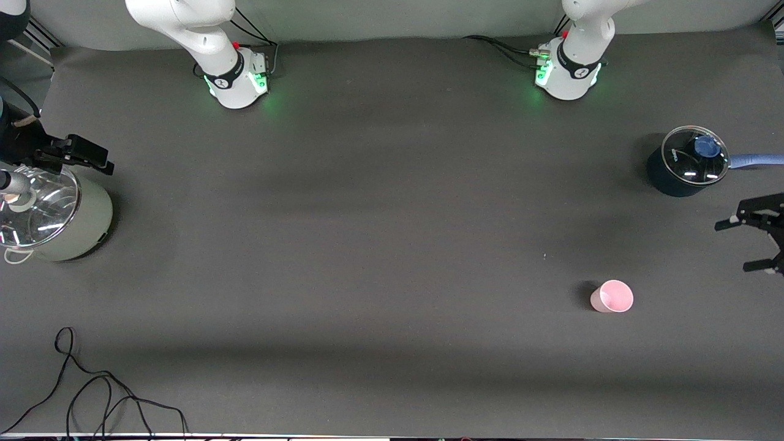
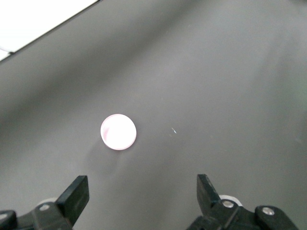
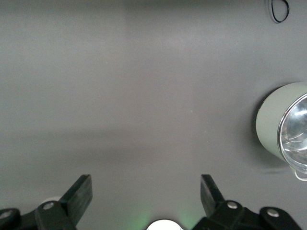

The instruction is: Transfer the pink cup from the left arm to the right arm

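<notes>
On table point(image 1: 392, 214), pink cup point(image 1: 612, 296) upright; left claw point(image 1: 756, 245) open nearby.

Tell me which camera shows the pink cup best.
The front view: the pink cup stands upright on the table, with its rim and side wall visible. The left wrist view shows only its washed-out round mouth from above. The right wrist view does not show it.

Cup point(image 1: 612, 296) sits nearer front cam than lidded pot point(image 1: 686, 162), both twd left arm's end.
</notes>
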Tool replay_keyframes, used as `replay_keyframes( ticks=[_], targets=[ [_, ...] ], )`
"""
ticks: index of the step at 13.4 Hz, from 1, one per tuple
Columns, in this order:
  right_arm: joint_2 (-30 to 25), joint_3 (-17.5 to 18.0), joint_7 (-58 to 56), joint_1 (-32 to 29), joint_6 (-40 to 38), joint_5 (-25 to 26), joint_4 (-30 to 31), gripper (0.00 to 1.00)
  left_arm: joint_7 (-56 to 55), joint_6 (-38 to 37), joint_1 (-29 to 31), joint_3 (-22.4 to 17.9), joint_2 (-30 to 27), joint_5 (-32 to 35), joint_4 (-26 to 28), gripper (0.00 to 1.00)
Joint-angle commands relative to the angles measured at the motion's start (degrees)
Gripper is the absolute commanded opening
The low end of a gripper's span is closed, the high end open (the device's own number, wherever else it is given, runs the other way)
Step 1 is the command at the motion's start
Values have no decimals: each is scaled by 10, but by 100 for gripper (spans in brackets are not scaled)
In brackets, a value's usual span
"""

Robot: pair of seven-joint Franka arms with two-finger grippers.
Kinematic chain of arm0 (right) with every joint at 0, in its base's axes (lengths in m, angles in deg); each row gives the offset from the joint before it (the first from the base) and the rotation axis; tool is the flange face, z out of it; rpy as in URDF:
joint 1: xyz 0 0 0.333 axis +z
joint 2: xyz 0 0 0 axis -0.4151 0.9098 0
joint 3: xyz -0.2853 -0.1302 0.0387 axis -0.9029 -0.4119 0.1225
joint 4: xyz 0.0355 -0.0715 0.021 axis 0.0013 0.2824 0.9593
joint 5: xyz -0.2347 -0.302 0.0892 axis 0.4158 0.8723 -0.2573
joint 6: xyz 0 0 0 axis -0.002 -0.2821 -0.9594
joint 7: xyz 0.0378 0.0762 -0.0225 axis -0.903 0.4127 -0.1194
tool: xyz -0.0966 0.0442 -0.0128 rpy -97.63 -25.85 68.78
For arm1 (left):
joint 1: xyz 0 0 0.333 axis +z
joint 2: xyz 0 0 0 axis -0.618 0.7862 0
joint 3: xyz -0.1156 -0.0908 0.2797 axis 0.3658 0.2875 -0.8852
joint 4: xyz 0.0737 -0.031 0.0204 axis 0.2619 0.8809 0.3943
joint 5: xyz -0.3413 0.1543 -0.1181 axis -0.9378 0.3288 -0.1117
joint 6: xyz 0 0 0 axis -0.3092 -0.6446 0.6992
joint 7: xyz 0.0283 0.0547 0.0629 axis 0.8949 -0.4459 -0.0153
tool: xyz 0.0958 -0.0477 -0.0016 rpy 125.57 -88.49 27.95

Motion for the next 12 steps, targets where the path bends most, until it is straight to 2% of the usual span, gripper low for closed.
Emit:
replay_keyframes(
  ticks=[1, 4, 12],
  targets=[
    [5, 2, 0, 1, -10, 6, -14, 100, 138, -1, 28, 6, 73, -79, -28, 100],
    [5, 2, 1, -1, -10, 6, -15, 100, 263, 4, 56, 5, 146, -158, -27, 100],
    [5, 2, 1, -2, -10, 6, -15, 100, 546, 22, 81, 5, 293, -303, -22, 100]
  ],
)
